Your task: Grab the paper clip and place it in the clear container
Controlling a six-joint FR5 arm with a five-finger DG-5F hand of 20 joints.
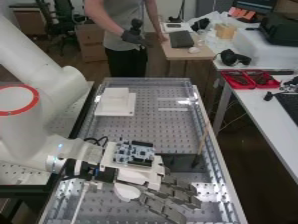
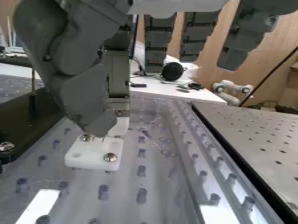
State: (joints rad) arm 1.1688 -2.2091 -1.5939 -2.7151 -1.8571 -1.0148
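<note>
- the hand (image 1: 174, 194) hangs over the near part of the bench (image 1: 176, 131), at the end of the white arm (image 1: 53, 85) that comes in from the left of the high view.
- its fingers are straight and a bit fanned out, so it is apart; the thumb (image 2: 76, 82) comes down in front of one finger, and i can't tell whether those two tips touch.
- what may be the paper clip (image 2: 165, 152), seen as faint thin loops, lies on the bench top near a small white block; it is too faint to be sure.
- the small white block (image 2: 93, 154), with two round screws in it, sits just below the tips of the thumb and finger in the wrist view.
- a blue and white circuit board (image 1: 133, 151) sits on top of the hand's white mount (image 1: 143, 173).
- farther along the bench, a white square plate (image 1: 116, 102) lies flat, with a smaller raised piece on it.
- a thin brown stick (image 1: 201, 145) leans at a slant beside the bench's long edge, its lower end near a dark box (image 1: 178, 161).
- on the white side table (image 1: 266, 112), red trays (image 1: 243, 80) hold dark things.
</note>
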